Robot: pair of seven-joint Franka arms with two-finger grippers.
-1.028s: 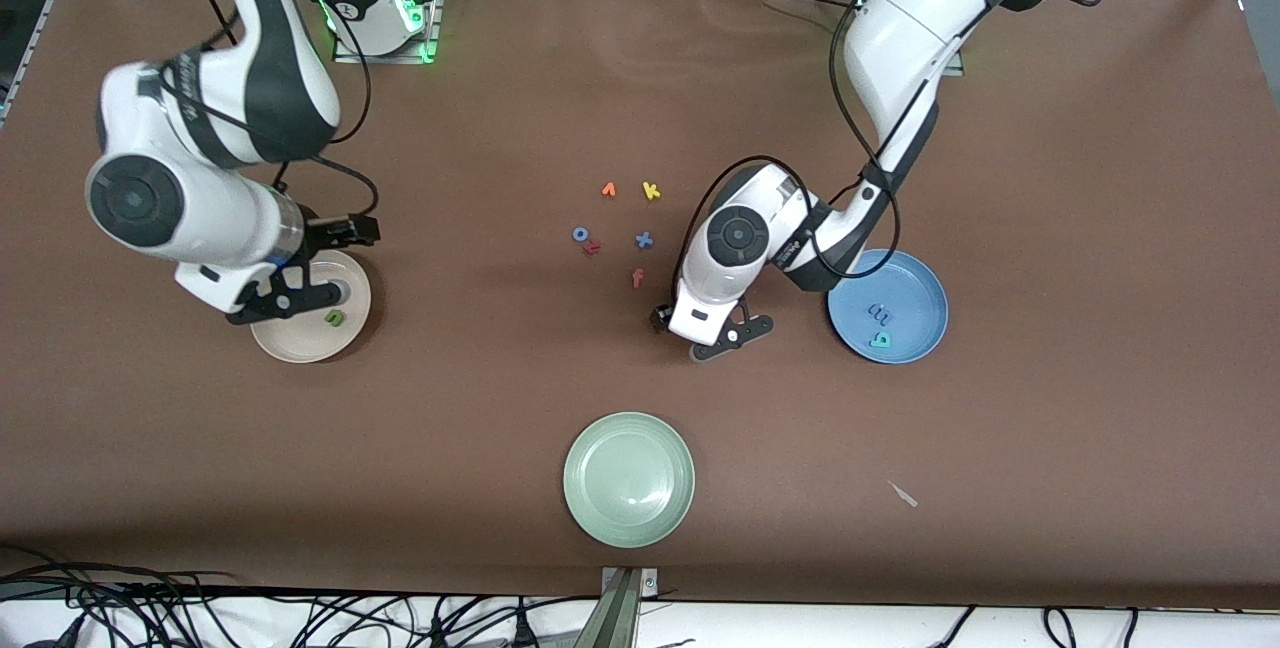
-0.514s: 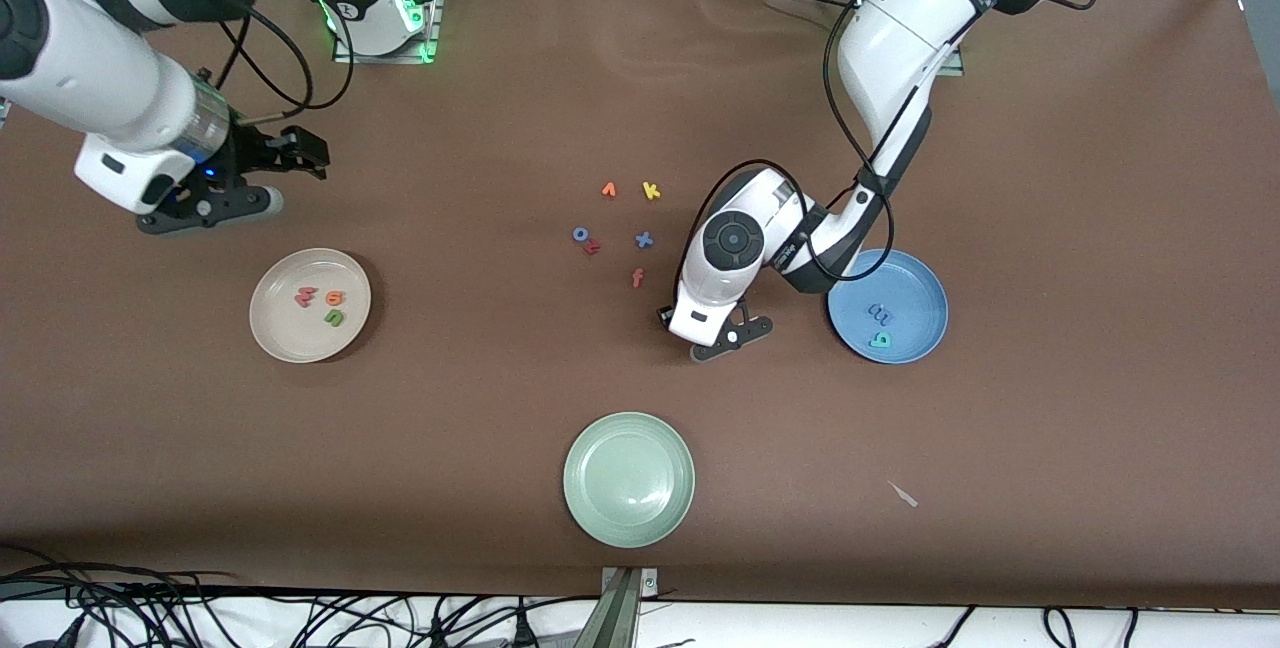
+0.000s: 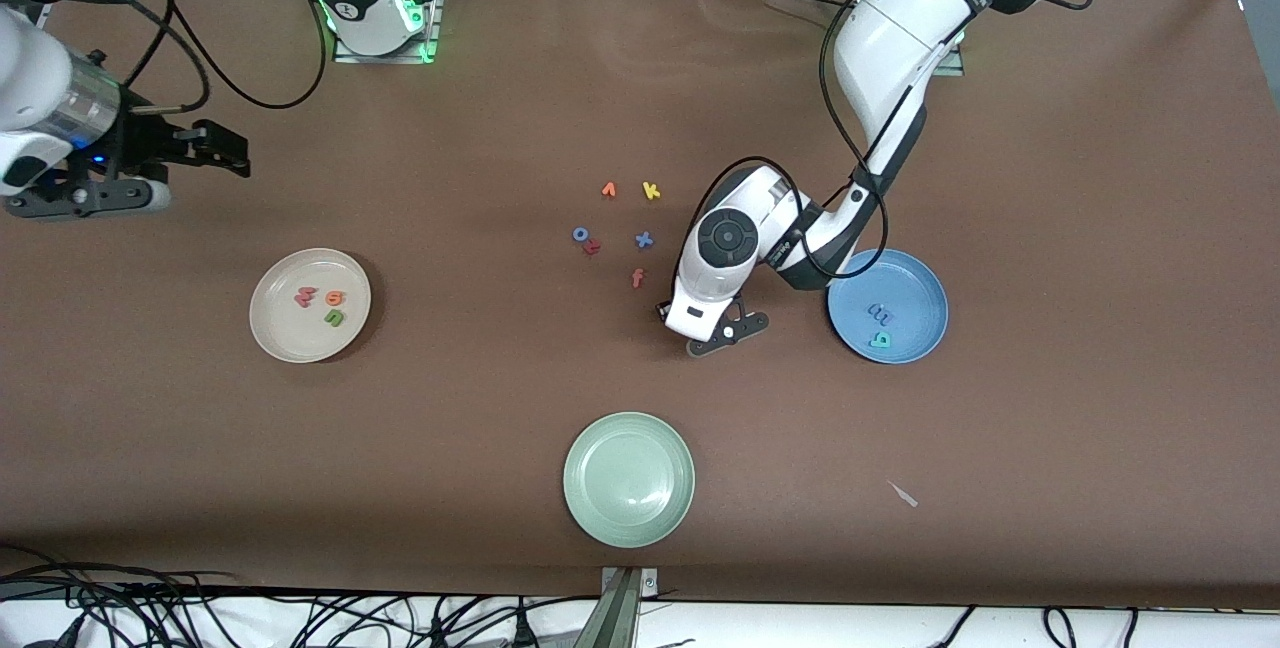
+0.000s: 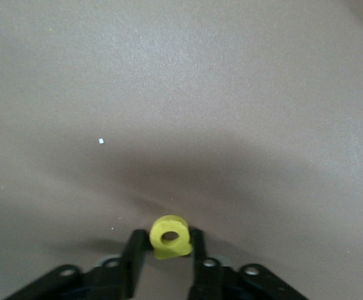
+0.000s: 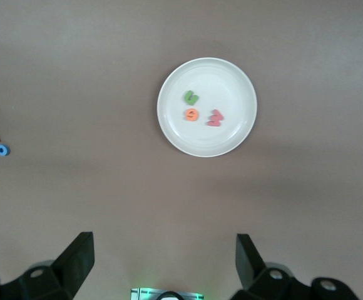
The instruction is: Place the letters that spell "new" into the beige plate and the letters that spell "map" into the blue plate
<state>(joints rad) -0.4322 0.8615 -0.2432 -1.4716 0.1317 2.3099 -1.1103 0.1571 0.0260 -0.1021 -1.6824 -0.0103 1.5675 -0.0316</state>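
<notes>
Looking done on one side: green n, orange e and red w lie in the beige plate [image 3: 270,328]. Blue plate [image 3: 925,278] holds m and p; left gripper [image 4: 164,257] pinches the yellow a [image 4: 169,236] mid-table beside it. Right gripper [image 5: 163,259] moves away, jaws wide, empty.

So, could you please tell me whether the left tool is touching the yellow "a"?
Touching. The left wrist view shows the left tool with its two fingers pressed against both sides of the yellow "a", closing on it.
</notes>
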